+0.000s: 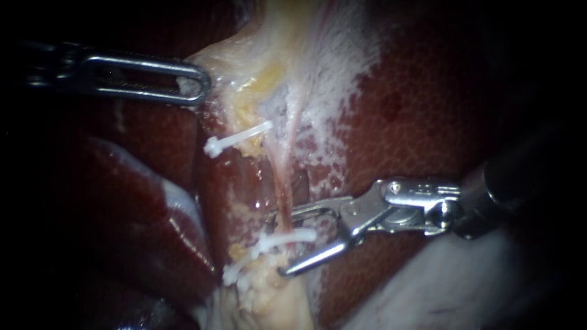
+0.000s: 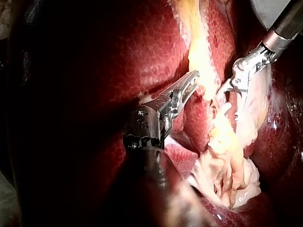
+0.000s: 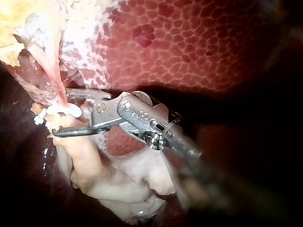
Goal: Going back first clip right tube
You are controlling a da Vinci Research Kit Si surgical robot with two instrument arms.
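The right instrument (image 1: 288,243) holds its claw wide apart and empty, straddling a white clip (image 1: 263,246) on the right tube (image 1: 283,183). Far left, the left instrument (image 1: 199,85) has its claw clamped on pale tissue (image 1: 244,55).

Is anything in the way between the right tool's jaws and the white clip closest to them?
No, nothing visible. The right instrument has its jaws open on either side of the clip on the tube, with only a bare gap between.
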